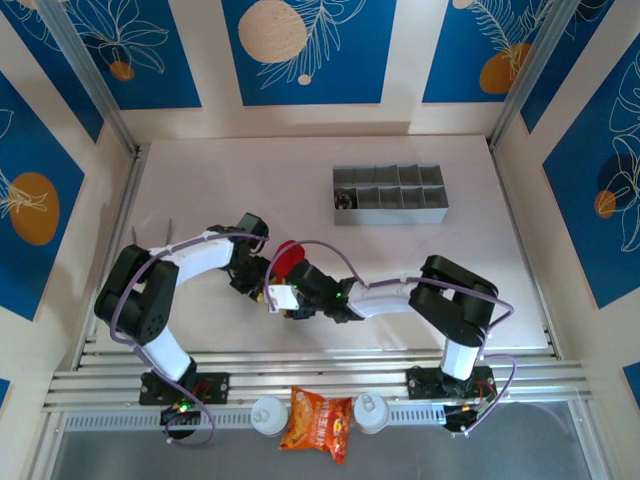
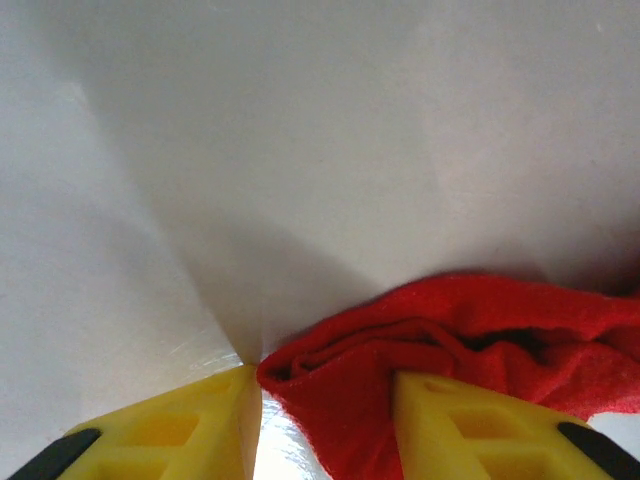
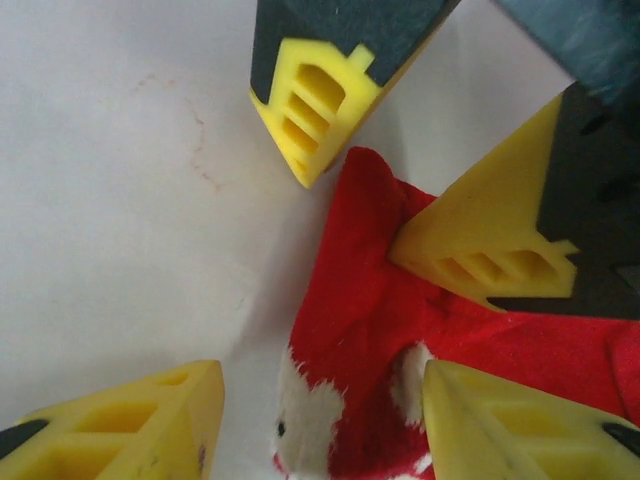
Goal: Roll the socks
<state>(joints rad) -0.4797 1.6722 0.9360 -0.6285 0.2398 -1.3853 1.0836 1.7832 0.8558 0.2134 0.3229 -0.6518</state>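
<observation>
A red sock (image 2: 470, 330) lies bunched on the white table. In the left wrist view its folded end sits between the yellow fingers of my left gripper (image 2: 325, 385), which is still partly open. In the right wrist view the sock (image 3: 370, 290) has white fluffy patches near the bottom. It lies between the two spread fingers of my right gripper (image 3: 320, 400), which is open; its left finger stands clear of the fabric. The left gripper's fingers (image 3: 310, 110) come in from above and straddle the sock's tip. From above, the sock (image 1: 288, 257) peeks out beside the left gripper (image 1: 262, 283) and the right gripper (image 1: 283, 298).
A grey compartment tray (image 1: 390, 195) stands at the back right of the table. An orange snack bag (image 1: 317, 420) lies on the near rail between two white round caps (image 1: 268, 413). Walls close in on the left, right and back.
</observation>
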